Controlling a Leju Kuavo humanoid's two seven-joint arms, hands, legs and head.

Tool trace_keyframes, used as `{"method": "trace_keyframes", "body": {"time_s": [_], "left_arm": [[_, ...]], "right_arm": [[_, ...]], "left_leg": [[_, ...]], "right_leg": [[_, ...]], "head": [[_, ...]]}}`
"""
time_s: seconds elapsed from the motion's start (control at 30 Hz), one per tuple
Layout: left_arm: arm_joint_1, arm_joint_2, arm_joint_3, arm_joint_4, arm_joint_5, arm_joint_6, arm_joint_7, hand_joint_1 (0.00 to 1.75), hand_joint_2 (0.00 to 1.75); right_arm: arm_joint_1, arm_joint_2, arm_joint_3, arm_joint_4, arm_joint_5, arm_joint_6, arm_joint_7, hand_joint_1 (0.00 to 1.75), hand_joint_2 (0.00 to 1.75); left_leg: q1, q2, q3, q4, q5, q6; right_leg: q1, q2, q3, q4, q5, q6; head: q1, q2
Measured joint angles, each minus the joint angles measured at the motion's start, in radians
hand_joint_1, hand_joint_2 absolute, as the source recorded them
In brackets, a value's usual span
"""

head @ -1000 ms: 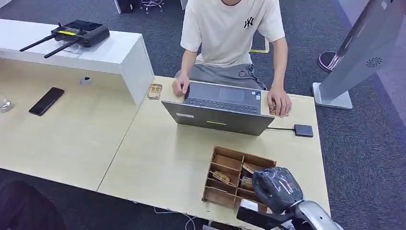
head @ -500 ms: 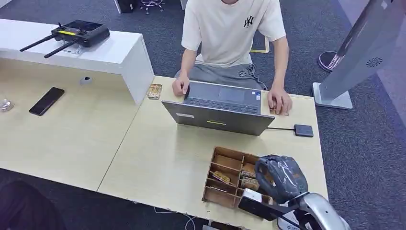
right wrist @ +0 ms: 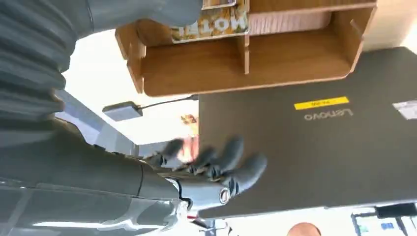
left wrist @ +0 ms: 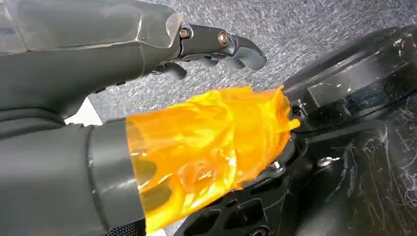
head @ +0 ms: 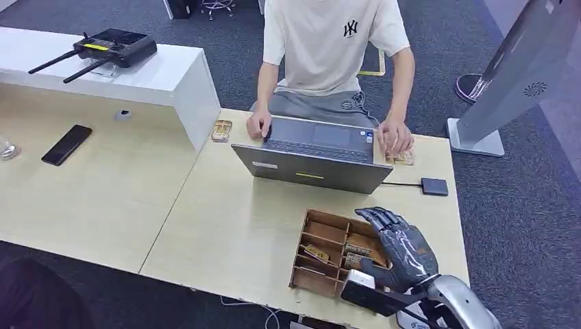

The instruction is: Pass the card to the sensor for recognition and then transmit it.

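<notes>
My right hand hovers over the right end of the wooden divider box, fingers stretched out and apart, holding nothing. Printed cards lie in the box's compartments; one card reads "MOTEL" in the right wrist view, close to the hand. The sensor, a small black pad on a cable, lies on the table beyond the box, to the right of the laptop. My left hand hangs over grey carpet with fingers loosely bent and nothing in it; orange tape wraps its thumb.
A person sits across the table with both hands at the laptop, one hand touching a card. Another card lies by the white shelf. A phone lies far left. A grey stand rises at the right.
My right hand rose a little over the box and its curled fingers have spread out. The person's hand by the laptop drew back, uncovering a card.
</notes>
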Motion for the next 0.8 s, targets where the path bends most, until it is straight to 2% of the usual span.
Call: {"method": "trace_keyframes", "body": {"time_s": [0.03, 0.1, 0.13, 0.2, 0.27, 0.3, 0.33, 0.37, 0.43, 0.53, 0.6, 0.8], "left_arm": [[0.0, 0.0, 0.0, 0.0, 0.008, 0.0, -0.002, 0.0, 0.0], [-0.001, 0.0, 0.0, 0.0, 0.019, 0.0, -0.01, 0.0, 0.0], [-0.002, 0.0, 0.0, 0.0, 0.023, 0.0, -0.012, 0.0, 0.0], [-0.004, 0.0, 0.0, 0.0, 0.031, 0.0, -0.017, 0.0, 0.0], [-0.005, 0.0, -0.001, 0.0, 0.041, 0.0, -0.023, 0.0, 0.0], [-0.007, 0.0, -0.002, 0.0, 0.045, 0.0, -0.029, 0.0, 0.0], [-0.009, 0.0, -0.004, 0.0, 0.046, 0.0, -0.033, 0.0, 0.0], [-0.01, 0.0, -0.005, 0.0, 0.047, 0.0, -0.034, 0.0, 0.0], [-0.012, 0.0, -0.007, 0.0, 0.039, 0.0, -0.034, 0.0, 0.0], [-0.016, 0.0, -0.01, 0.0, 0.029, 0.0, -0.034, 0.0, 0.0], [-0.019, 0.001, -0.013, 0.0, 0.021, 0.0, -0.033, 0.0, 0.0], [-0.022, 0.002, -0.024, 0.0, 0.002, 0.0, -0.032, 0.0, 0.0]], "right_arm": [[0.001, 0.0, 0.001, 0.0, -0.005, 0.004, -0.002, 0.33, 1.75], [0.002, 0.0, 0.003, -0.001, -0.009, 0.011, -0.004, 0.44, 1.75], [0.003, 0.0, 0.005, -0.001, -0.01, 0.014, -0.006, 0.44, 1.75], [0.003, 0.0, 0.009, -0.001, -0.011, 0.016, -0.009, 0.79, 1.75], [0.003, 0.0, 0.014, 0.001, -0.003, 0.015, -0.009, 0.82, 1.75], [0.002, 0.0, 0.017, 0.003, 0.008, 0.012, -0.009, 1.06, 1.75], [0.002, 0.0, 0.02, 0.006, 0.018, 0.009, -0.009, 1.06, 1.75], [0.002, 0.0, 0.022, 0.008, 0.026, 0.007, -0.009, 1.22, 1.75], [-0.001, 0.0, 0.026, 0.012, 0.046, -0.005, -0.009, 1.01, 1.75], [-0.007, 0.004, 0.033, 0.019, 0.072, -0.022, -0.009, 1.08, 1.75], [-0.01, 0.007, 0.037, 0.024, 0.086, -0.029, -0.008, 0.84, 1.75], [-0.026, 0.013, 0.049, 0.042, 0.117, -0.05, 0.0, 0.87, 1.75]], "left_leg": [[0.0, 0.0, 0.0, 0.0, 0.0, 0.0], [0.0, 0.0, 0.0, 0.0, 0.0, 0.0], [0.0, 0.0, 0.0, 0.0, 0.0, 0.0], [0.0, 0.0, 0.0, 0.0, 0.0, 0.0], [0.0, 0.0, 0.0, 0.0, 0.0, 0.0], [0.0, 0.0, 0.0, 0.0, 0.0, 0.0], [0.0, 0.0, 0.0, 0.0, 0.0, 0.0], [0.0, 0.0, 0.0, 0.0, 0.0, 0.0], [0.0, 0.0, 0.0, 0.0, 0.0, 0.0], [0.0, 0.0, 0.0, 0.0, 0.0, 0.0], [0.0, 0.0, 0.0, 0.0, 0.0, 0.0], [0.0, 0.0, 0.0, 0.0, 0.0, 0.0]], "right_leg": [[0.0, 0.0, 0.0, 0.0, 0.0, 0.0], [0.0, 0.0, 0.0, 0.0, 0.0, 0.0], [0.0, 0.0, 0.0, 0.0, 0.0, 0.0], [0.0, 0.0, 0.0, 0.0, 0.0, 0.0], [0.0, 0.0, 0.0, 0.0, 0.0, 0.0], [0.0, 0.0, 0.0, 0.0, 0.0, 0.0], [0.0, 0.0, 0.0, 0.0, 0.0, 0.0], [0.0, 0.0, 0.0, 0.0, 0.0, 0.0], [0.0, 0.0, 0.0, 0.0, 0.0, 0.0], [0.0, 0.0, 0.0, 0.0, 0.0, 0.0], [0.0, 0.0, 0.0, 0.0, 0.0, 0.0], [0.0, 0.0, 0.0, 0.0, 0.0, 0.0]], "head": [[0.0, 0.0], [0.0, 0.0], [0.0, 0.0], [0.0, 0.0], [0.0, 0.0], [0.0, 0.0], [0.0, 0.0], [0.0, 0.0], [0.0, 0.0], [0.0, 0.0], [0.0, 0.0], [0.0, 0.0]]}}
